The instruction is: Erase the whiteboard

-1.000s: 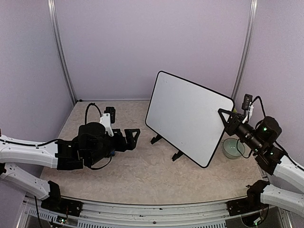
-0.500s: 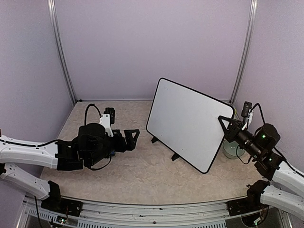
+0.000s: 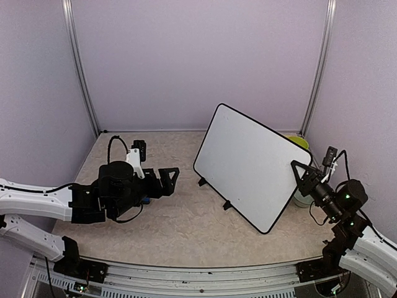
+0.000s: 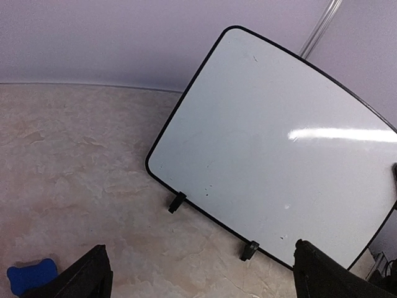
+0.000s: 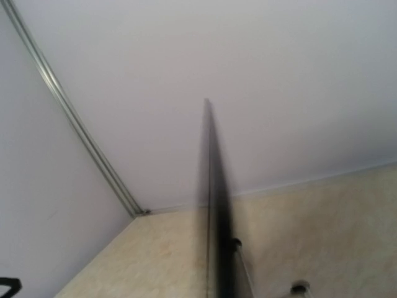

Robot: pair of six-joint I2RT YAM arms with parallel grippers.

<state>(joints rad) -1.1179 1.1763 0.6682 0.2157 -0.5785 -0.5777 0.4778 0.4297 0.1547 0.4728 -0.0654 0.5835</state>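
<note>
The whiteboard (image 3: 248, 167) stands tilted on the table (image 3: 186, 230), right of centre, lower than a second ago. The left gripper (image 3: 169, 179) gapes wide, holding nothing. The right gripper (image 3: 300, 174) meets the board's edge, but I cannot tell its grip. Only the left wrist view plainly shows the blue eraser (image 4: 31, 277).

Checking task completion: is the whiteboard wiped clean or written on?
Clean: the whiteboard shows a blank white surface in the left wrist view, with no handwriting visible, only a light reflection.
</note>
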